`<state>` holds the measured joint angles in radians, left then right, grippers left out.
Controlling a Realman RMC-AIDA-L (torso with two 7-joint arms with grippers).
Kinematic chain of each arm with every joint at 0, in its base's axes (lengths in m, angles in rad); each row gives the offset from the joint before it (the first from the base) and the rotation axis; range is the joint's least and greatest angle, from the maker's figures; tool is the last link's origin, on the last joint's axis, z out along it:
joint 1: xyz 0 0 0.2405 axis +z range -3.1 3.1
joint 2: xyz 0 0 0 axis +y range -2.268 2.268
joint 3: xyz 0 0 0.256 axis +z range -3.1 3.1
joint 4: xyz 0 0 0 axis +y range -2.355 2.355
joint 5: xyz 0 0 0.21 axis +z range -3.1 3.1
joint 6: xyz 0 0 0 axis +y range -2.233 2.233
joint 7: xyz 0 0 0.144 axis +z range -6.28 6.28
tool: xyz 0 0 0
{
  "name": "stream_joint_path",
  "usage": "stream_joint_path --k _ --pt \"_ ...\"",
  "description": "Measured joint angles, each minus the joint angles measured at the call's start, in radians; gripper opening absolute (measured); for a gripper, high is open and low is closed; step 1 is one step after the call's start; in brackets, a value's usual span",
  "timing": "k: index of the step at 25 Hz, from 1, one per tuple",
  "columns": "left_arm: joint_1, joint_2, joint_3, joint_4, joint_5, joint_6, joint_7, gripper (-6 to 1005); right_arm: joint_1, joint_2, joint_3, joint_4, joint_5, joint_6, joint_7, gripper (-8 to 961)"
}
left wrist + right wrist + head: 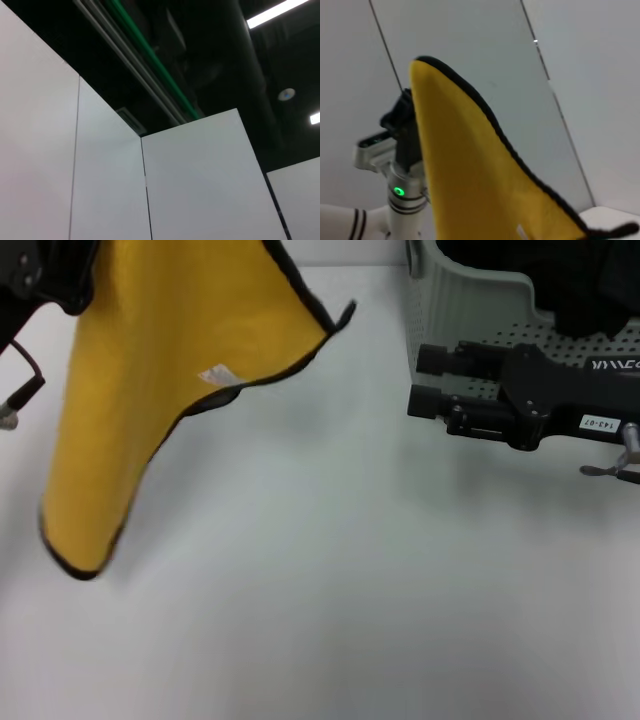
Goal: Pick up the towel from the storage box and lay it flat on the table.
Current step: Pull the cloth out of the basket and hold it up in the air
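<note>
- The towel [170,370] is out of the storage box [470,310] and hangs in the air from the left tool [400,117], yellow side facing out, its lowest corner dangling just above the table [330,620].
- The left tool pinches the towel by its upper edge; from the right arm's side I can see its dark head pressed against the cloth near the top corner. The jaws themselves are hidden behind the fabric, so the grip is a judgement from the way the cloth hangs.
- The right tool [425,380] sits well off to the side of the towel, just in front of the storage box, with two dark fingers pointing toward the cloth and nothing between them; the gap looks open.
- Risk: held from one tool only, the towel droops into a long point. Lowered like this, it would likely fold over on itself rather than land flat.
- Risk: if the right tool reaches for the free corner and misses the thin black border, the cloth could swing away.
- Risk: a shallow pinch on fleecy fabric may slip under a tug.
- The storage box holds something dark and bunched, probably another cloth; I cannot tell more.
</note>
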<state>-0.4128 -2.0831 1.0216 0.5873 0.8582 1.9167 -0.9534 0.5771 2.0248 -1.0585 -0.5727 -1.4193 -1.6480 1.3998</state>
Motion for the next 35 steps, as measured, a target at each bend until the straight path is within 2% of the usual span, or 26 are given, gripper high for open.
stream_joint_path --k 8,18,31,35 --pt "0.003 0.001 0.000 0.001 0.009 -0.001 -0.001 15 0.007 -0.001 -0.007 -0.035 0.001 0.017 -0.034 717" --pt "0.031 0.000 0.000 -0.010 0.018 -0.001 0.018 15 -0.067 -0.002 -0.010 -0.218 0.010 -0.136 -0.035 707" --pt "0.038 0.006 0.002 -0.010 0.113 0.005 0.021 14 -0.069 -0.009 -0.014 -0.337 -0.002 -0.038 -0.070 703" --pt "0.043 0.005 0.001 -0.006 0.114 0.019 0.021 14 -0.036 -0.009 -0.017 -0.329 -0.029 -0.008 -0.062 701"
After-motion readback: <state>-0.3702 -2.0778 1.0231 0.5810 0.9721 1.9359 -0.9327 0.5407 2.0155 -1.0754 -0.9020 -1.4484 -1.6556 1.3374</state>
